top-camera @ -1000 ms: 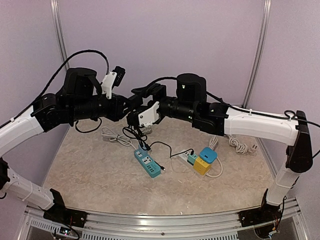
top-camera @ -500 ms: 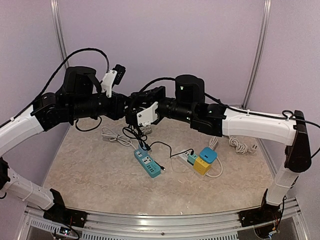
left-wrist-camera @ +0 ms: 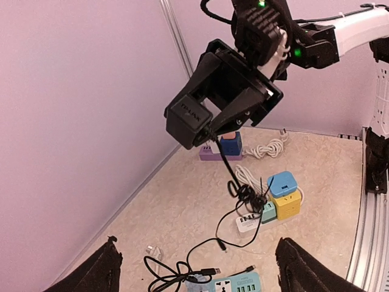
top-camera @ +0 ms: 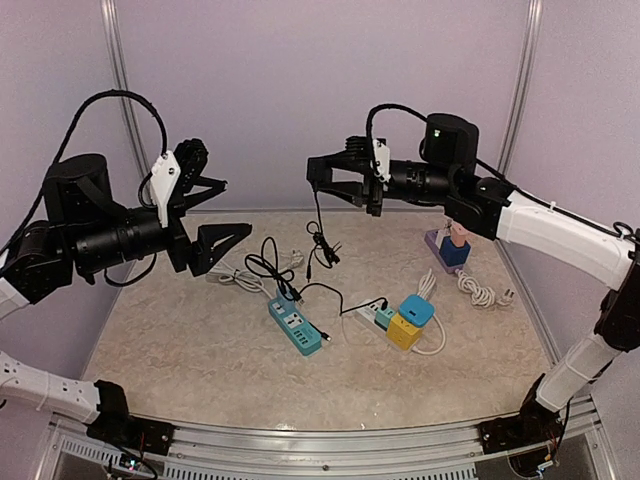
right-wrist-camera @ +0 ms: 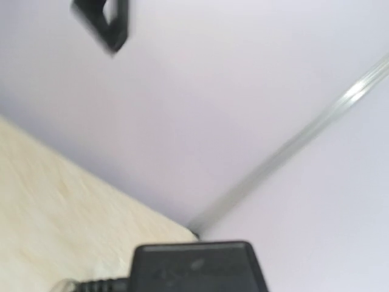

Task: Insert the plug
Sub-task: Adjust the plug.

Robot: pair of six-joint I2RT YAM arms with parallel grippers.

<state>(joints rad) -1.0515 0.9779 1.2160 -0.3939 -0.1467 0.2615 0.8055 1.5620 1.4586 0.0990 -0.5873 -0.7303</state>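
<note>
The plug is a black power adapter (top-camera: 318,170) with a thin black cable (top-camera: 320,240) hanging from it down to the table. My right gripper (top-camera: 335,180) is shut on the plug (left-wrist-camera: 191,118), high above the table's back middle. In the right wrist view the plug (right-wrist-camera: 194,267) fills the lower edge, and the fingers themselves are hidden. My left gripper (top-camera: 222,212) is open and empty, raised at the left, well apart from the plug. Its two fingertips (left-wrist-camera: 103,274) frame the teal power strip (left-wrist-camera: 237,285) far below.
A teal power strip (top-camera: 295,327) lies mid-table with a tangle of black cables (top-camera: 270,262). A white strip carrying teal, yellow and blue cubes (top-camera: 405,320) lies to its right. A purple strip with a blue adapter (top-camera: 448,245) and a coiled white cord (top-camera: 480,290) sit at the back right.
The two grippers met at the middle on the plug. The left one has opened, let go and drawn back to the left. The right one has carried the plug to the right.
</note>
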